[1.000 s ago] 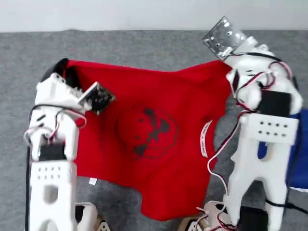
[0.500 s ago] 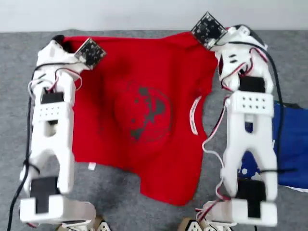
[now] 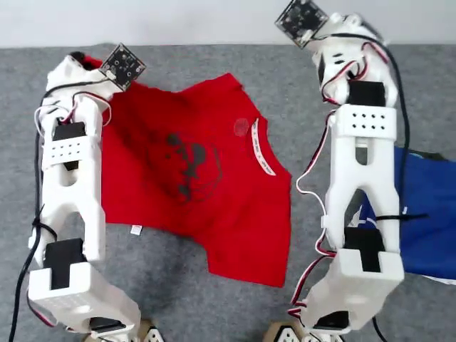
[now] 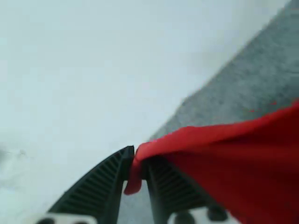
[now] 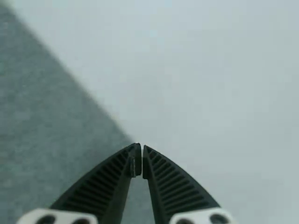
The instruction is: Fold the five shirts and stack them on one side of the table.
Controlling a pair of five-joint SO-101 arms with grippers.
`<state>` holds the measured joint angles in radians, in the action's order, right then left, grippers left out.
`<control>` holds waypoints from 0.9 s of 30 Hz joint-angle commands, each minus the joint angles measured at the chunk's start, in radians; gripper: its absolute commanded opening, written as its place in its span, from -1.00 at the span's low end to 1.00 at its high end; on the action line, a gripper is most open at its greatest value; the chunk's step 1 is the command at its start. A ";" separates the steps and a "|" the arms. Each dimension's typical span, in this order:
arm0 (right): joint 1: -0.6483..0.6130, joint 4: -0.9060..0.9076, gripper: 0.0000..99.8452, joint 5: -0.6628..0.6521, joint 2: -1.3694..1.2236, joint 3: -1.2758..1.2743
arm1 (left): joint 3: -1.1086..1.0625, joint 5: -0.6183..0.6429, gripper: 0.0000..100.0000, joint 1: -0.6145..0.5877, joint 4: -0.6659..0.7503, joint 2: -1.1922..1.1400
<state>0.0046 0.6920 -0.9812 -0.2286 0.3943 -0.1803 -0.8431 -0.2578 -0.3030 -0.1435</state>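
Note:
A red shirt point(image 3: 192, 185) with a dark round print lies partly bunched on the grey table point(image 3: 214, 64). Its collar points toward the right arm point(image 3: 360, 128). At the table's far left corner my left gripper point(image 3: 80, 60) is shut on one corner of the shirt. In the left wrist view the red cloth point(image 4: 233, 158) is pinched between the left gripper's point(image 4: 135, 170) black fingers. My right gripper point(image 5: 138, 161) is shut with nothing in it, out past the far table edge against the white wall.
A blue shirt point(image 3: 424, 214) lies at the right edge of the table, partly under the right arm. The white wall point(image 3: 214, 21) runs along the far table edge. Bare grey table lies between the red shirt and the right arm.
Both arms stretched toward the far edge, dragging the shirt. The red shirt's right end came out of the right gripper and dropped back toward the left. The left gripper kept its hold.

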 commanded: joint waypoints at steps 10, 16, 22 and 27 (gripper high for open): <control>-0.136 0.397 -0.98 0.098 0.039 0.064 | 0.039 -0.021 -0.99 0.020 -0.423 0.115; -0.214 0.320 -0.97 0.245 -0.065 0.066 | 0.041 -0.021 -0.99 0.023 -0.804 0.117; -0.237 0.269 -0.97 0.336 -0.171 0.066 | 0.039 -0.048 -0.99 0.023 -1.122 0.115; -0.263 0.182 -0.97 0.470 -0.277 0.066 | 0.039 -0.052 -0.99 -0.008 -1.162 0.110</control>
<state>-0.2378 0.9283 -0.5685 -0.4849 0.3959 -0.1788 -0.8861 -0.2578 -1.4415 -0.0852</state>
